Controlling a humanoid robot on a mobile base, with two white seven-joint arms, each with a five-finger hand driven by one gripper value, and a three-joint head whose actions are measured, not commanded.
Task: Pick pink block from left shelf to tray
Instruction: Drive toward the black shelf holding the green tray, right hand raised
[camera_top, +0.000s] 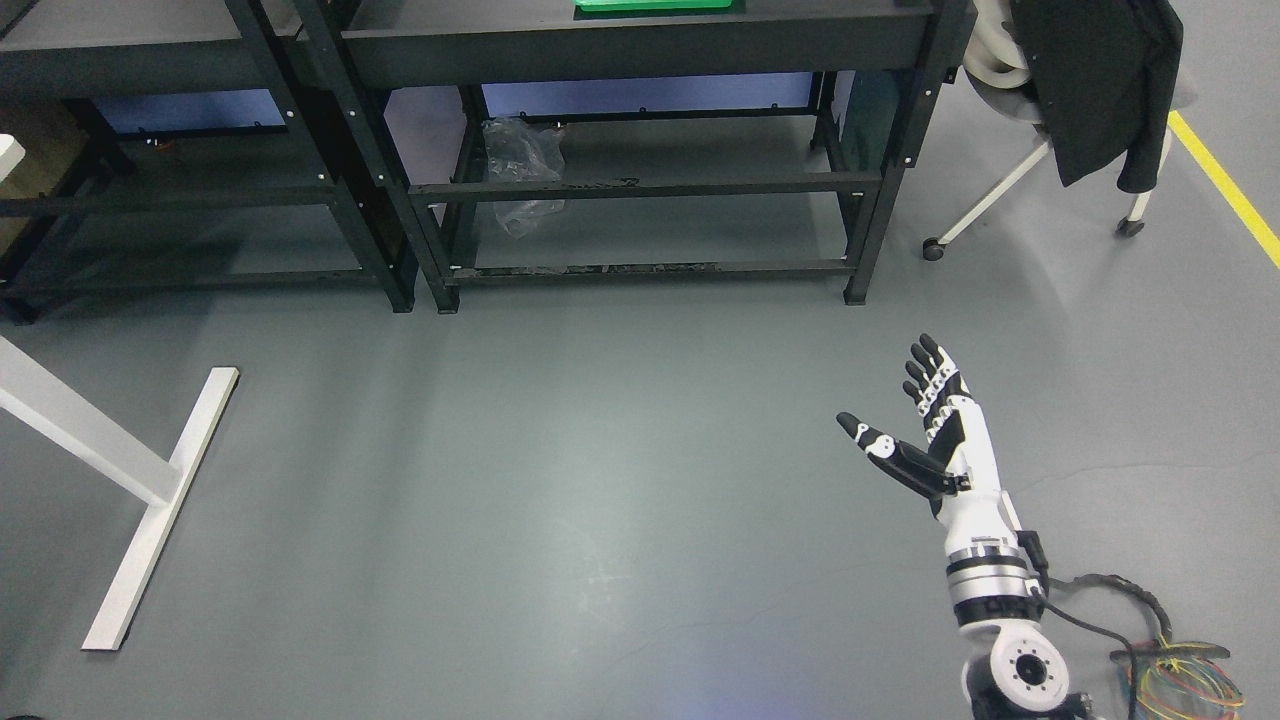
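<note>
My right hand (900, 395) hangs over the grey floor at the lower right, fingers stretched out and thumb spread, holding nothing. A green tray (655, 5) shows at the top edge, on the top board of the right black shelf (640, 45). The left black shelf (150, 60) stands at the upper left. No pink block shows in this view. Both shelves are well away from the hand, across bare floor.
A crumpled clear plastic bag (522, 165) lies on the right shelf's lower level. A white table leg and foot (140, 480) cross the left side. A wheeled chair (1040, 130) with a dark jacket stands at the upper right, beside a yellow floor line (1225, 185).
</note>
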